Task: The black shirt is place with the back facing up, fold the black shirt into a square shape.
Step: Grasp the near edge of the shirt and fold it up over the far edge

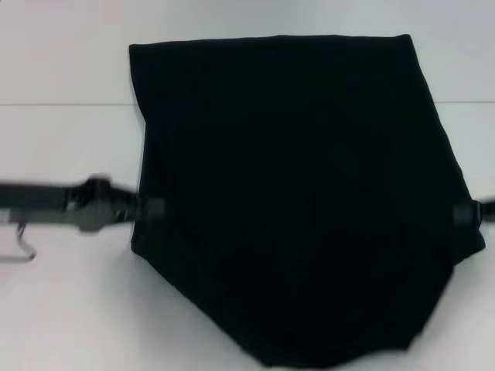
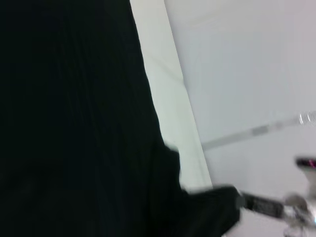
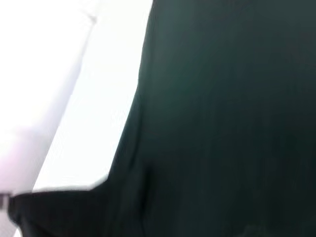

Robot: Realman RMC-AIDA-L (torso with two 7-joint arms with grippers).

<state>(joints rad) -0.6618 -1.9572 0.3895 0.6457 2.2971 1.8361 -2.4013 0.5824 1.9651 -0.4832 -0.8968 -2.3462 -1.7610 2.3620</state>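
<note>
The black shirt [image 1: 294, 201] is spread wide across the white table, its far edge lying flat and its near part drooping toward me. My left gripper [image 1: 151, 209] grips the shirt's left edge, and my right gripper [image 1: 465, 212] grips its right edge. The cloth is stretched between them. The left wrist view shows the shirt [image 2: 74, 123] filling one side, drawn to a point at the right gripper [image 2: 247, 201] farther off. The right wrist view shows the shirt [image 3: 222, 123] close up, with a corner pulled taut. The fingertips are hidden in the cloth.
The white table [image 1: 62, 69] has a thin seam line running across it behind the shirt. A thin wire loop [image 1: 23, 247] hangs under my left arm [image 1: 46, 202] at the left edge.
</note>
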